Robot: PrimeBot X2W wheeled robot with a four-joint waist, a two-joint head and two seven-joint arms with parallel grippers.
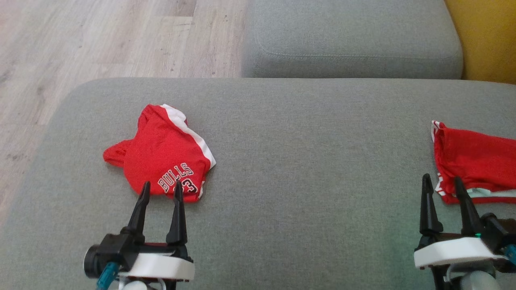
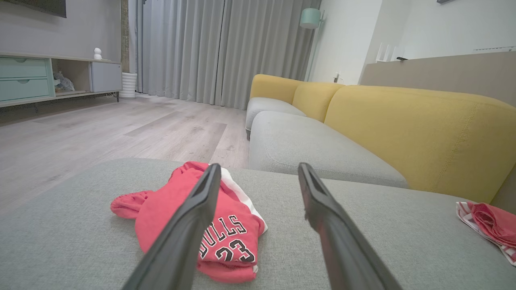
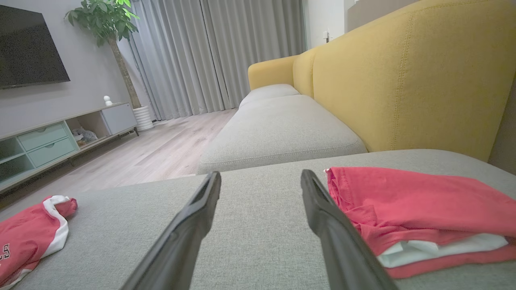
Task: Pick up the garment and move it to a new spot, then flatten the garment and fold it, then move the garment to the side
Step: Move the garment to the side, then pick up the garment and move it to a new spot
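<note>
A crumpled red garment (image 1: pixel 161 153) with white trim and "BULLS 23" lettering lies on the left part of the grey cushion (image 1: pixel 306 169). My left gripper (image 1: pixel 162 184) hovers open at the garment's near edge, its fingertips over the lettering and nothing between them. The left wrist view shows the garment (image 2: pixel 238 233) low and to the left, partly behind the left finger of that gripper (image 2: pixel 259 166). My right gripper (image 1: pixel 442 177) stands open and empty at the lower right. From the right wrist, the garment (image 3: pixel 28 233) shows at the far left, well apart from that gripper (image 3: pixel 261 172).
A second red garment (image 1: pixel 475 161), folded, with white showing at its edge, lies at the cushion's right side, just right of my right gripper. Beyond are another grey seat cushion (image 1: pixel 350 40), a yellow backrest (image 1: pixel 487 36) and wooden floor (image 1: pixel 100 36) past the left edge.
</note>
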